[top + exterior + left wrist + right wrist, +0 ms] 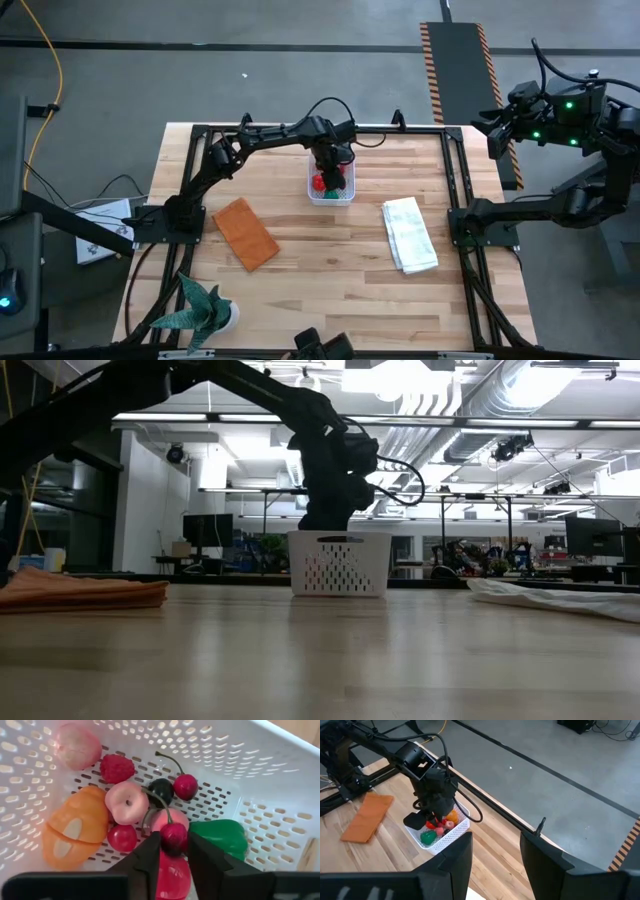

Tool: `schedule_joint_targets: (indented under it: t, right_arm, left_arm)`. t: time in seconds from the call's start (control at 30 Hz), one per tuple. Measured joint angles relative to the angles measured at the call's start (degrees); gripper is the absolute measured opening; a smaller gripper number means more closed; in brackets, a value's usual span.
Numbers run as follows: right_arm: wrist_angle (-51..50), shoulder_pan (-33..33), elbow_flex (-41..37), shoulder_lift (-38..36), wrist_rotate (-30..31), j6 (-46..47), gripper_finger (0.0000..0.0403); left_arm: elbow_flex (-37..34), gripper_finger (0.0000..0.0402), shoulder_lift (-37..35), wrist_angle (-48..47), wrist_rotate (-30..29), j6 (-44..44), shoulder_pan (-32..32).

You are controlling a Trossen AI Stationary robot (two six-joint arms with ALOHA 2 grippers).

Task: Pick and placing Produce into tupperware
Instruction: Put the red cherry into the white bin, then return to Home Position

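The tupperware is a white perforated tub (312, 196) at the table's far middle, also in the low view (340, 565). Inside it lie produce pieces: an orange piece (75, 827), a pink peach (127, 802), a raspberry (116, 767), a green pepper (220, 835), two cherries (185, 786) and a red ball (122, 837). My left gripper (173, 845) reaches down into the tub and is shut on a dark red cherry (173, 836). My right gripper (495, 855) hangs open and high off the table's far right corner, with nothing between its fingers. My left gripper pinches the cherry's round body (173, 832) between its two fingertips. The fingers come from above, pointing steeply down into the tub. The cherry's stem (156, 802) curves away from the fingers. The cherry sits just over a red piece (172, 875); whether it rests on it, I cannot tell.
An orange-brown flat cloth (245, 233) lies left of the tub. A folded white cloth (410, 235) lies to its right. A green spiky plant (205, 305) stands at the near left corner. Bare wood lies between the cloths and along the near edge.
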Motion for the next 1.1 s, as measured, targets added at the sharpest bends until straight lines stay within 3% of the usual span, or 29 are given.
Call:
schedule_joint_targets:
  t: [0.27, 0.57, 0.8, 1.1]
  right_arm:
    - [0.00, -0.01, -0.02, 0.00, 0.00, -0.48, 0.0158]
    - [0.00, -0.01, -0.02, -0.01, 0.00, -0.50, 0.0158]
    - [0.00, -0.01, -0.02, 0.00, 0.00, -0.94, 0.0158]
    - [0.00, 0.01, 0.00, -0.04, -0.19, -0.94, 0.0158]
  left_arm:
    - [0.00, 0.0159, -0.02, 0.04, 0.53, -0.42, -0.08]
    - [0.00, 0.0194, -0.09, -1.92, 0.57, -3.37, 0.08]
    - [2.13, 0.0182, -0.09, -7.23, 2.52, -1.98, 0.15]
    - [16.01, 0.0126, -0.88, -7.20, 3.82, -0.51, 0.31]
